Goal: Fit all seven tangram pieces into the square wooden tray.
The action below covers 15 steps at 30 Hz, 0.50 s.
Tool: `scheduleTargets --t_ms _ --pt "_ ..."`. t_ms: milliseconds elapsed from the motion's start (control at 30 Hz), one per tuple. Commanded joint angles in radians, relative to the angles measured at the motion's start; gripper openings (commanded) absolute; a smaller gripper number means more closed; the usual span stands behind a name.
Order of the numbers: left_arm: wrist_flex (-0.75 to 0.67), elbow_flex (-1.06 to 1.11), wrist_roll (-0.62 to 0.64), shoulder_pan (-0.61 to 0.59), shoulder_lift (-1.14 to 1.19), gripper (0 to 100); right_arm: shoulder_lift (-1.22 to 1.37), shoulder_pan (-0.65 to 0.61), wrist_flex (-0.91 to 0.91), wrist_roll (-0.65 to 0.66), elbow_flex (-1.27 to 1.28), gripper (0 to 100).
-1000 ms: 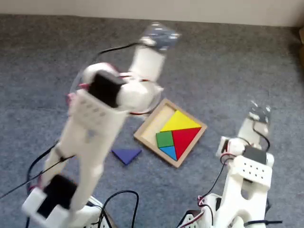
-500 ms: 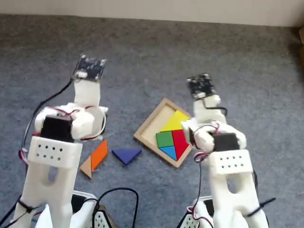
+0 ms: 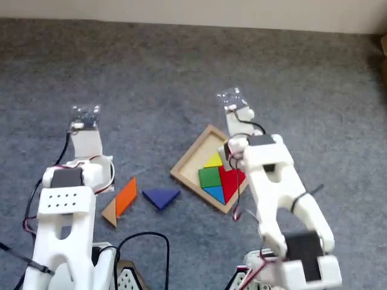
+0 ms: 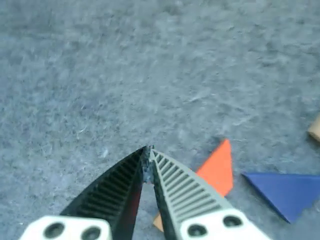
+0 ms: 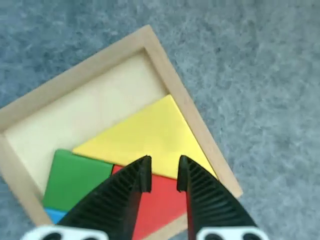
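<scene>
On a grey carpeted desk (image 3: 302,78), a square wooden tray (image 3: 195,154), turned corner-on in the high view. Inside it, four pieces laid flush against one another: a large yellow triangle (image 3: 214,160) with one edge along the rim, a green square (image 3: 209,177) beside it, a large red triangle (image 3: 230,184) partly behind the right arm, and a small light-blue triangle (image 3: 214,193) toward the tray's near corner. Bare pale wood in the part of the tray toward the left arm.

Above the tray, the right gripper (image 5: 163,167), fingers parted by a narrow gap and holding nothing, tips poised over the seam between the yellow and red pieces.

Outside the tray, on the desk toward the left arm, three loose pieces lying flat: a dark blue triangle (image 3: 160,196) near the tray but apart from it; next to that an orange parallelogram (image 3: 126,196); and at the parallelogram's near end, touching or just beside it, a small tan wooden triangle (image 3: 109,212).

Over bare desk near the orange parallelogram, the left gripper (image 4: 147,152), fingertips pressed together with nothing between them.
</scene>
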Motion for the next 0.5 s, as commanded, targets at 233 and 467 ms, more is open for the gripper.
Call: scheduleTargets --t_ms 233,467 --pt "-0.117 0.077 -0.008 -0.088 -0.022 0 0.297 -0.11 -0.016 0.011 -0.26 9.8" --pt "-0.118 0.082 -0.008 -0.088 -0.022 0 0.377 -0.165 0.002 0.011 -0.42 9.8"
